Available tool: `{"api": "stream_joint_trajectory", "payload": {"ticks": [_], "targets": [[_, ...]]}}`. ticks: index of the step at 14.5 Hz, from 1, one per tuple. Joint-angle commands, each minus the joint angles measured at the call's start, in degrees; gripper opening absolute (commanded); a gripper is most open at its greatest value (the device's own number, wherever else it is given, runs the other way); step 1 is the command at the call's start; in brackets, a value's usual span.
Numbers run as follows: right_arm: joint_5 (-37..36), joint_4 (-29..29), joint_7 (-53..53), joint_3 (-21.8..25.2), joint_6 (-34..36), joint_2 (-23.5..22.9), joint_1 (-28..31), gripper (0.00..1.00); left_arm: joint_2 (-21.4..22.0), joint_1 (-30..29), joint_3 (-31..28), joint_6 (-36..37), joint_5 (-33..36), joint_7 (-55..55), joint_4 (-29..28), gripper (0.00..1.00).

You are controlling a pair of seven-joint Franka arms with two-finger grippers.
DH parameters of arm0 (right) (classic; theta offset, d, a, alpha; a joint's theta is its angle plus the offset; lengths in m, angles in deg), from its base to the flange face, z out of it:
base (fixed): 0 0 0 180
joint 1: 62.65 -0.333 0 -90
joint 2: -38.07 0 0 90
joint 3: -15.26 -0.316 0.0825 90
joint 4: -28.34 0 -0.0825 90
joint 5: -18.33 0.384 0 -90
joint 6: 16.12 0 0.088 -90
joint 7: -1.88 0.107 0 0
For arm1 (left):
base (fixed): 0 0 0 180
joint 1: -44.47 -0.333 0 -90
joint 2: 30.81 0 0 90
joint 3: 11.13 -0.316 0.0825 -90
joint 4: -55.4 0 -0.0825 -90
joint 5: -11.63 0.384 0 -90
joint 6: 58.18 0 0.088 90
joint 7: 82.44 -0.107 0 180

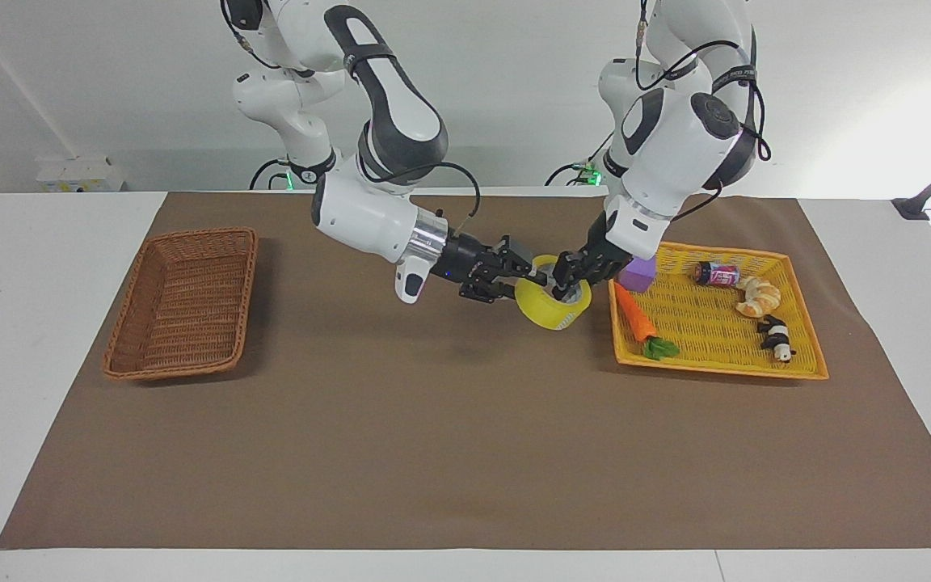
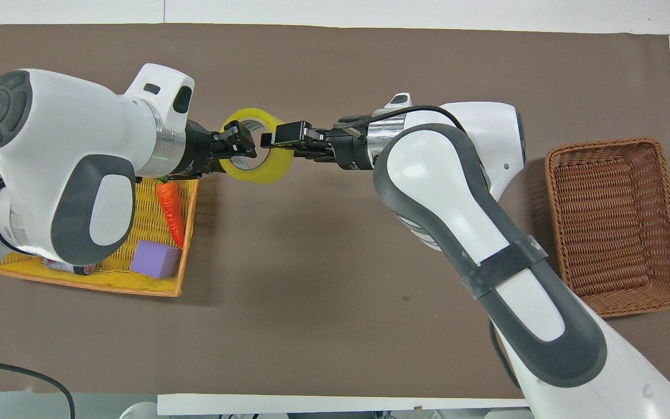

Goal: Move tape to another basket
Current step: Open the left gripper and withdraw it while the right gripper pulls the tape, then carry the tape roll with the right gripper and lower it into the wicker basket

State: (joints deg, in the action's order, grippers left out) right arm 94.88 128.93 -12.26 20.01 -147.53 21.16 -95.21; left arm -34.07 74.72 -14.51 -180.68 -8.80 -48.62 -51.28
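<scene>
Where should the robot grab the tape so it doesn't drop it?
Pinch the tape's wall, one finger inside the hole and one outside, coming from the side. It's a hollow ring held up in the air, and both the left gripper and right gripper meet its rim that way.

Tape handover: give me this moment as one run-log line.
phase: mid-air handover | tape: over mat, between baskets | left gripper: releasing tape | right gripper: at tape rim | basket: no tape in it
</scene>
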Motion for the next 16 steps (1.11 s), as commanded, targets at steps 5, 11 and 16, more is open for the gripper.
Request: {"api": "stream_joint_trajectory", "payload": {"ticks": [5, 11, 16], "targets": [[0.27, 0.47, -1.16, -0.18, 0.45, 1.52, 3.11, 0.0, 3.35, -10.62, -0.74, 20.27, 0.13, -1.12, 10.53, 0.99], [-9.71, 6.54, -1.24, 0.0, 17.98, 6.8, 20.03, 0.0, 4.06, -26.27, -0.74, 23.36, 7.75, -20.85, 9.12, 0.99], [-28.96, 5.32, -8.52, 0.26, 40.84, 7.24, 44.9, 0.0, 4.06, -33.06, -0.74, 26.18, 10.49, -39.52, 9.56, 0.99]]}}
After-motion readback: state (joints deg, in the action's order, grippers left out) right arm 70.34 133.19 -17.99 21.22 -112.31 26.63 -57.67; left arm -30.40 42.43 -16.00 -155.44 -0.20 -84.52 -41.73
